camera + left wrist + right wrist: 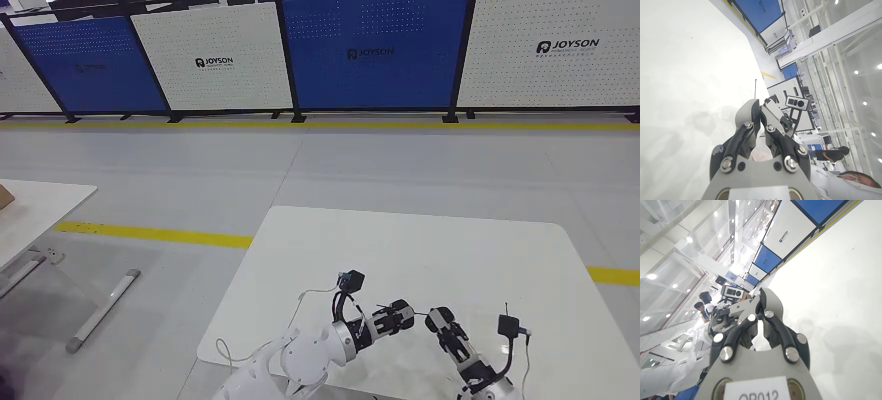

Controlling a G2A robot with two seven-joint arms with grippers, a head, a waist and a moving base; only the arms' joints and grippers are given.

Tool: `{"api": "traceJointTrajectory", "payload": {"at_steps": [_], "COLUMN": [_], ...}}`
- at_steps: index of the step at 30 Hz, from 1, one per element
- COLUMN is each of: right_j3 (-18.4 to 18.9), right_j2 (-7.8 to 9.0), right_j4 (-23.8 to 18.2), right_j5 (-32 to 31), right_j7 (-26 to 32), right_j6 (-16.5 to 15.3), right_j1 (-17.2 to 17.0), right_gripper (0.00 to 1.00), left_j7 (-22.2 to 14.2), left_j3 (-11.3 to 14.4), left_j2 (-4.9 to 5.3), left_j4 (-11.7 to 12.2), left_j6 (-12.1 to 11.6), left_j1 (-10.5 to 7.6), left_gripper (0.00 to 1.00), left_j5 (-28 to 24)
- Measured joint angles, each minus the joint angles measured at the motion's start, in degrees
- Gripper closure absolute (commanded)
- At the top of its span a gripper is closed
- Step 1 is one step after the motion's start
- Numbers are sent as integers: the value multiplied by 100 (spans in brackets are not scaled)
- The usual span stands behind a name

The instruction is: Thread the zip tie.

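The left tool (759, 107) is clenched; its pads press together and pinch the zip tie (755, 89) at the tips; the zip tie is a thin black strip that projects straight out beyond the tips, with a small knob at its free end, and stands out against the white table (420, 240) behind it; in the top view this tool lies at the lower centre of the frame and points toward the right edge.

The right tool (759, 300) is also clenched, pads together; whether any part of the zip tie sits between them cannot be told; in the top view it lies just right of the left tool, in the lower centre of the frame, and points toward the upper left; the two tools meet tip to tip, touching or nearly so.

Blue and white partition panels (370, 50) run along the top edge of the top view; a yellow floor line (150, 233) crosses the left middle of the frame; a second table (40, 205) stands at the left edge, well apart from the first.
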Motion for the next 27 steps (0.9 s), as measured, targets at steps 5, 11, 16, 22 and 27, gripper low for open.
{"api": "traceJointTrajectory", "payload": {"at_steps": [5, 11, 16, 22, 27], "right_j3": [3, 18, 28, 38, 55], "right_j2": [-6, -12, -17, -22, -21], "right_j4": [12, 3, -15, -44, -104], "right_j5": [71, 86, 77, 53, 50], "right_j7": [32, 48, 31, 6, -58], "right_j6": [0, 0, 0, 0, 0], "right_j1": [13, 13, 3, -14, -58], "right_gripper": [100, 82, 78, 76, 75], "left_j7": [32, 94, 109, 79, 166], "left_j3": [-24, -18, 4, 18, 7], "left_j2": [4, -2, -15, -30, -42], "left_j4": [10, 3, 21, 37, 86], "left_j6": [39, 190, 259, 414, 428], "left_j1": [0, -12, -56, -115, -85], "left_gripper": [100, 100, 100, 100, 100], "left_j5": [28, 66, 62, -1, -108]}}
